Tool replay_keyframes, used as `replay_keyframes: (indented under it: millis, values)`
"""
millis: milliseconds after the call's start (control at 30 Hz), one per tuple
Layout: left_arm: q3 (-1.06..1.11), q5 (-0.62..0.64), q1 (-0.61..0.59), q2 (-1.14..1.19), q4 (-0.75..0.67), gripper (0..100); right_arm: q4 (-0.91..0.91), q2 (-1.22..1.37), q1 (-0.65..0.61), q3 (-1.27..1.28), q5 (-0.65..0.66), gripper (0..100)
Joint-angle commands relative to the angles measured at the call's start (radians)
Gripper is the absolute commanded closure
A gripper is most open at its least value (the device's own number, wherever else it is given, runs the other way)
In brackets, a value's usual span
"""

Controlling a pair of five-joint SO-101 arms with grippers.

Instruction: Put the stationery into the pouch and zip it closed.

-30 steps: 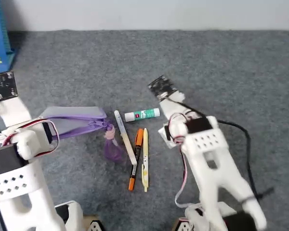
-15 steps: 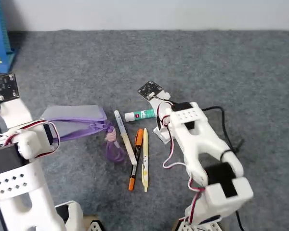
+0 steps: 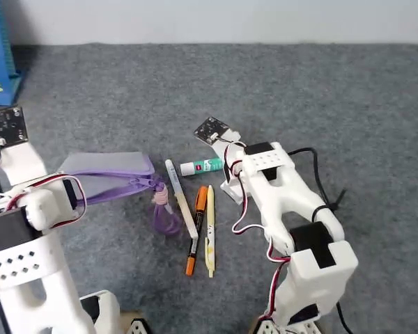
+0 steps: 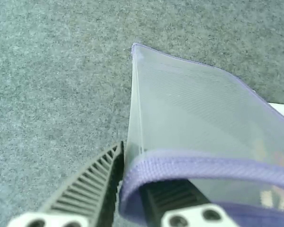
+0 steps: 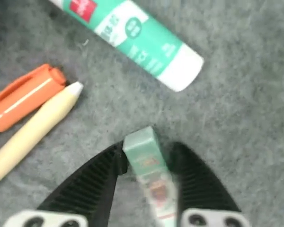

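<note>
Up close, my right wrist camera shows the right gripper (image 5: 149, 150) partly closed, squeezing one small green block (image 5: 150, 182). One glue stick (image 5: 132, 38) lies just ahead of it. One orange pen (image 5: 26, 97) and one yellow pen (image 5: 31, 130) lie beside it. From up high I also see one white pen (image 3: 181, 198). My left gripper (image 4: 130, 175) pinches the edge of the one purple pouch (image 4: 199, 113).

The left arm (image 3: 21, 257) and right arm (image 3: 292, 209) are blocky white plastic with black servos and rows of small holes. Red, white and black wires (image 3: 82, 200) loop along them, and a black cable (image 3: 319, 174) runs along the right arm. Each wrist carries a small black board (image 3: 210, 131). The left gripper (image 4: 131, 170) has grey ribbed fingers (image 4: 85, 189); the right gripper (image 5: 149, 149) has black ones.
</note>
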Motion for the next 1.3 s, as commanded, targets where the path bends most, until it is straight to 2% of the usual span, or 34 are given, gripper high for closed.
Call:
replay_keyframes:
  millis: [0,167,333,533,667,900,1033,1267]
  values:
    - [-0.007,-0.011,-0.002,-0.005,-0.018,99,-0.005,-0.004,-0.004,-0.054,0.009,98.3]
    - [-0.007,-0.011,-0.002,-0.005,-0.018,99,0.019,-0.013,0.015,-0.057,0.009,99.2]
    - [-0.007,-0.011,-0.002,-0.005,-0.018,99,0.176,-0.133,0.012,-0.057,-0.012,99.1]
    - [-0.007,-0.011,0.002,-0.005,-0.02,99,0.335,-0.387,0.008,-0.023,-0.204,99.1]
    - [-0.007,-0.011,0.002,-0.005,-0.021,99,0.303,-0.581,0.004,0.054,-0.296,99.1]
    - [-0.008,-0.011,0.003,-0.005,-0.023,99,0.088,-0.949,0.002,0.276,-0.439,99.1]
    - [-0.018,-0.011,0.009,-0.005,-0.023,99,0.036,-1.145,-0.067,0.371,-0.466,99.1]
    - [-0.099,-0.005,0.094,0.005,-0.003,99,0.024,-1.389,-0.213,0.393,-0.522,99.1]
